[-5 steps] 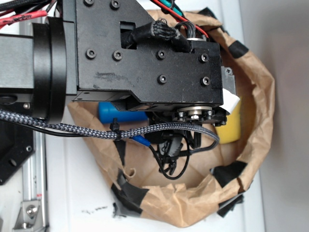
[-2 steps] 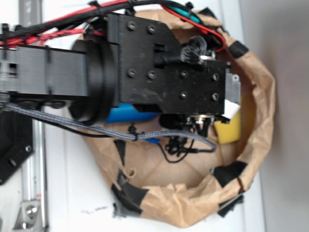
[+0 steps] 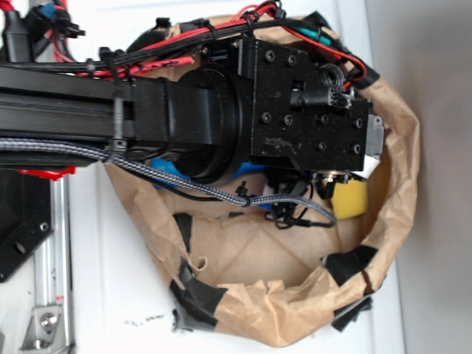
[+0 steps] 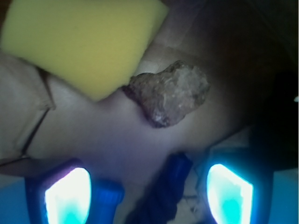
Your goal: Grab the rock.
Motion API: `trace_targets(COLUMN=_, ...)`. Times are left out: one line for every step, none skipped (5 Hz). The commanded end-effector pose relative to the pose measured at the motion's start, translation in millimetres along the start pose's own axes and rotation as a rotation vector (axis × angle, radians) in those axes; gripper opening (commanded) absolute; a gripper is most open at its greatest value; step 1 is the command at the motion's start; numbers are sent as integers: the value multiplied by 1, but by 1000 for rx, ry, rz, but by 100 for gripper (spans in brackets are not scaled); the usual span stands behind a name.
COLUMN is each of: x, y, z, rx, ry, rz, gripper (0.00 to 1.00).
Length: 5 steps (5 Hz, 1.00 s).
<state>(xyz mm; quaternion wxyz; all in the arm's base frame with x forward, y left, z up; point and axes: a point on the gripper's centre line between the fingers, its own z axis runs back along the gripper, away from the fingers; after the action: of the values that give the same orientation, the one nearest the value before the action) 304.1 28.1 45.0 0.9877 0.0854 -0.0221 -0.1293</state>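
Observation:
In the wrist view the rock, a small lumpy brown-grey stone, lies on the brown paper floor of the bag, touching the lower right corner of the yellow sponge. My gripper is open; its two glowing fingertips stand wide apart at the bottom of the frame, short of the rock, with nothing between them but a dark blue object. In the exterior view the arm's black wrist block covers the gripper and the rock; part of the yellow sponge shows below it.
The brown paper bag, rolled down and patched with black tape, rings the work area. A blue object lies inside under the arm. Cables hang from the arm. A metal rail runs along the left.
The arm has moved right and further into the bag, so more of the long arm link shows and the wrist block sits nearer the bag's right wall.

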Motion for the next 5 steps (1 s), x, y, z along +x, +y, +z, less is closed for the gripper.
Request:
trace_targets(x=26, y=14, z=13, rx=29, ry=-77, rz=-20, gripper=100)
trace_targets(x=29, y=20, z=15, rx=-37, ry=-126, rz=-25, gripper=100)
trace_targets(x=37, y=21, z=10, rx=-56, ry=-140, rz=-38, gripper=100)
trace_targets(x=42, y=24, z=4, rx=-32, ry=-154, rz=-79, gripper=100)
trace_targets(x=45, y=26, z=1, rx=-4, ry=-163, rz=-93, gripper=100)
